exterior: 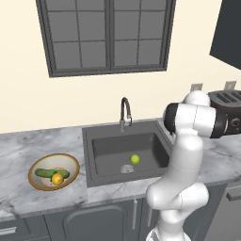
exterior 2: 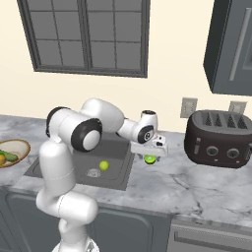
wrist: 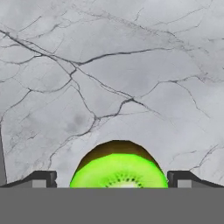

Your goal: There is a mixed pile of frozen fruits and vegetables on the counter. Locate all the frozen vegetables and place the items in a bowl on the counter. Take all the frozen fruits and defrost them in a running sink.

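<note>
The darker green fruit (wrist: 118, 168) sits low in the hand view's centre between the end effector (exterior 2: 151, 156) fingers, which stand wide on either side; whether they touch it I cannot tell. It lies on the marble surface (exterior 2: 197, 184) right of the sink (exterior: 101, 167), where the yellow-green fruit (exterior: 135, 159) rests. At lower left, the bowl (exterior: 35, 168) holds cucumber (exterior: 48, 172) and yellow-orange item (exterior: 57, 179).

A home kitchen: a marble table (exterior: 28, 146) with a sink (exterior: 124, 153) and faucet (exterior: 124, 113), a toaster (exterior 2: 219, 138), dark cabinets (exterior: 94, 219), a window (exterior: 106, 35) above
</note>
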